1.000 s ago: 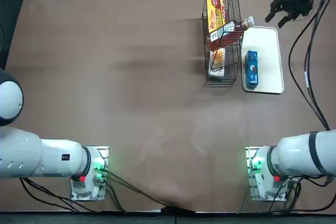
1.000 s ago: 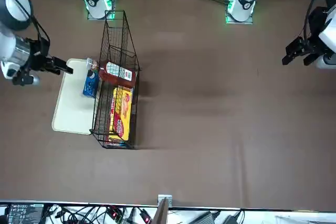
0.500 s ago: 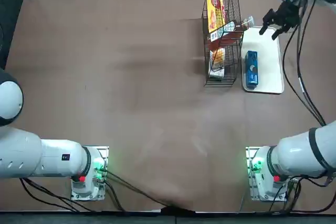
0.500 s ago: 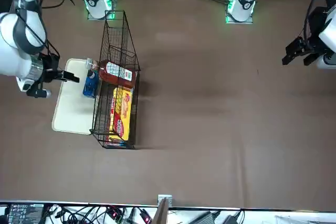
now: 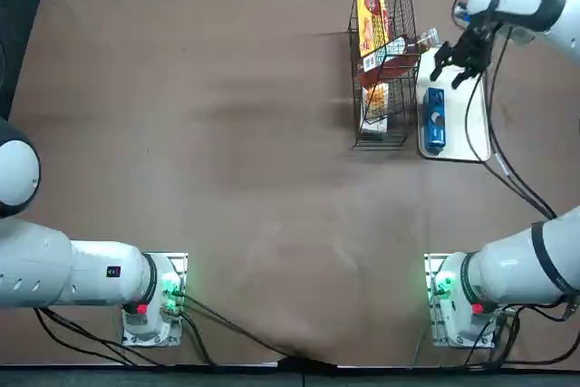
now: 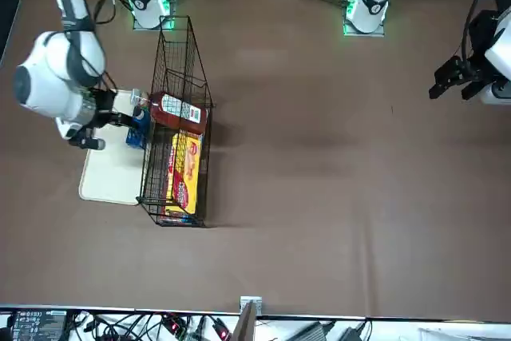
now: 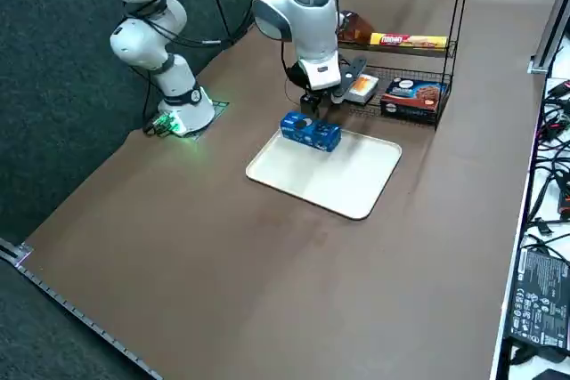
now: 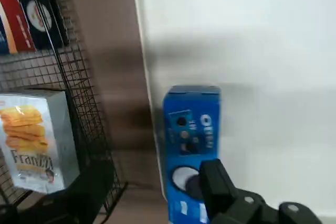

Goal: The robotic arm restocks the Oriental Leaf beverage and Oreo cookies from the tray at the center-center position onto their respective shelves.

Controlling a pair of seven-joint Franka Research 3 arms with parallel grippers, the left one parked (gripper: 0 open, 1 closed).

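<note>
On the tray (image 5: 467, 124), over its left part and in the half nearer the arm bases, lay the Oreo cookies (image 5: 434, 120), a blue box resting on a long side. Its long axis ran away from the bases, nearly parallel to the tray's long left edge, one narrow end toward the bases and the other toward the far half of the tray. The white lettering ran along that same axis.

Above the tray, just beyond the box's far end, hung the right gripper (image 5: 447, 77), its fingers pointing down. The jaws stood apart, with neither finger closed on the box.

To the left of the tray, just beside it, stood the shelves (image 7: 401, 60), the black wire rack. On a tier left of the tray, the Oriental Leaf beverage (image 6: 177, 113) lay on its side, its long axis crosswise to the tray's, the capped end pointing right toward the tray
</note>
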